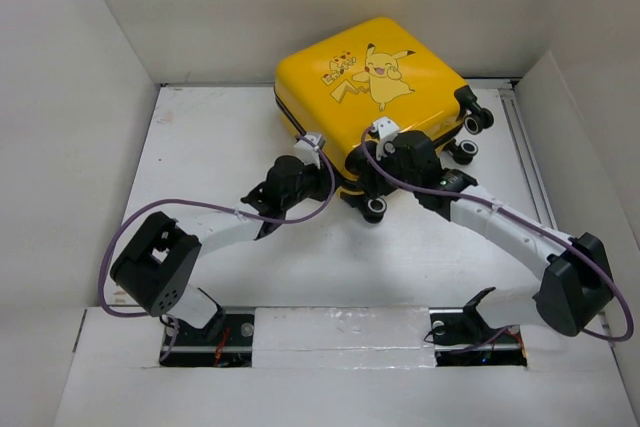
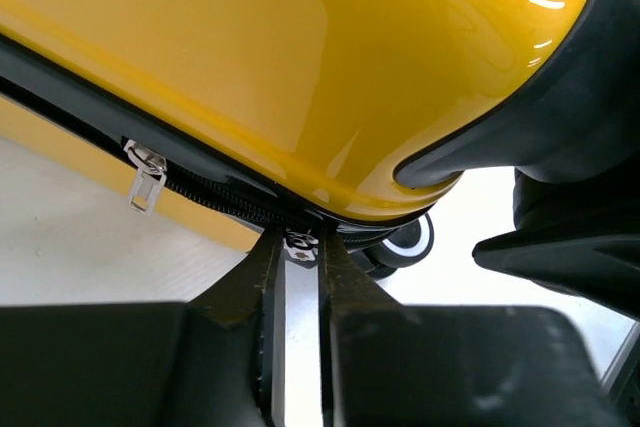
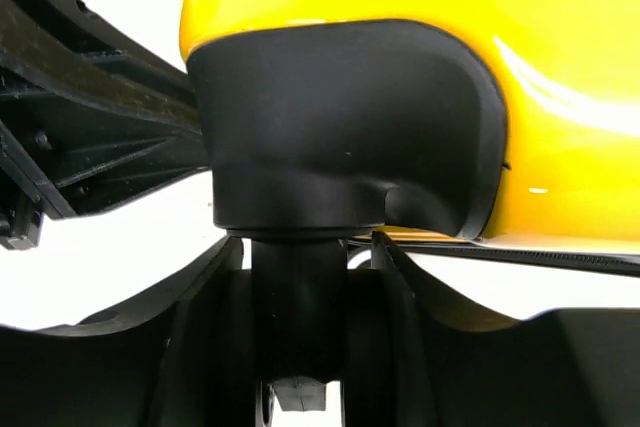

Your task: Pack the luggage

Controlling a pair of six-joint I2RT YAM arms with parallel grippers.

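Observation:
The luggage (image 1: 370, 72), a yellow hard-shell suitcase with a Pikachu print, lies closed and flat at the back of the table. My left gripper (image 1: 322, 167) is at its near edge; in the left wrist view the left gripper (image 2: 300, 239) is shut on a small black-and-white zipper pull (image 2: 300, 249) on the black zipper band (image 2: 200, 187). A second, metal zipper pull (image 2: 146, 175) hangs further left. My right gripper (image 1: 368, 190) is at the near corner; in the right wrist view the right gripper (image 3: 305, 242) is shut around the black caster stem (image 3: 300, 307) under the corner housing (image 3: 340, 127).
Caster wheels stick out at the near corner (image 1: 375, 210) and along the right side (image 1: 463, 151), (image 1: 478, 119). White walls enclose the table on the left, back and right. The two grippers sit close together at the suitcase's near corner.

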